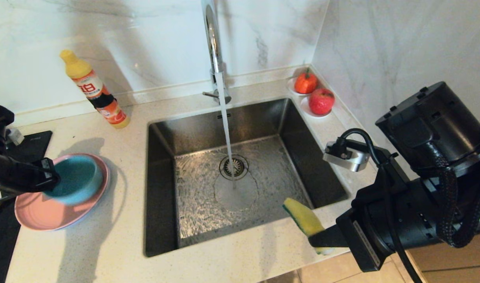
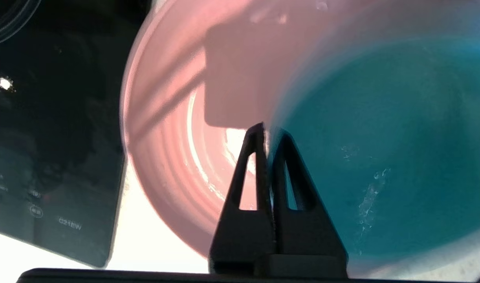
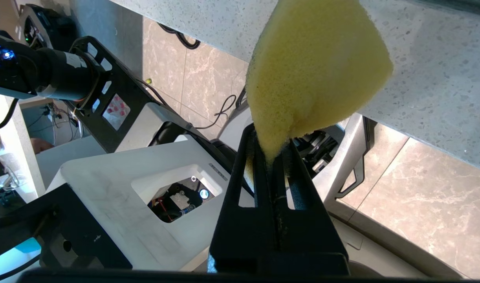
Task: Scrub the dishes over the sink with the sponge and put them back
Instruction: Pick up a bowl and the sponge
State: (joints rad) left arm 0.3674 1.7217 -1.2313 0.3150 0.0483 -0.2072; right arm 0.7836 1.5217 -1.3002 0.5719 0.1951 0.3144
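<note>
Clamping the near rim of the blue bowl (image 1: 77, 179), the left claw (image 1: 51, 177) is holding its two fingers (image 2: 250, 173) pressed together with the thin wall of the bowl between them, one finger outside and one inside. Under the claw and the bowl, the pink plate (image 1: 35, 214) is lying on the counter (image 1: 118, 236), with the bowl sitting on it. Just behind the claw, on the side away from the sink, a black cooktop (image 1: 32, 141) is resting on the counter.

Across the counter's front edge, the right claw (image 1: 320, 237) is squeezing the yellow sponge (image 1: 305, 218) at its lower end, fingers drawn tight on it. The sponge is sticking up and out from the claw, its green side facing the sink (image 1: 240, 173) and its top reaching over the basin's near right corner. In the right wrist view the sponge (image 3: 314, 70) is bulging above the closed fingers (image 3: 248, 173), with the counter's edge behind it.

Beyond the right claw, water is running from the tall tap (image 1: 213, 43) down onto the drain (image 1: 234, 167) and spreading over the basin floor. Farther back from the left claw, an orange bottle (image 1: 94, 89) with a yellow cap is standing near the wall. Far from the left claw, two red fruits on small white saucers (image 1: 314, 112) are sitting in the back right corner of the counter.
</note>
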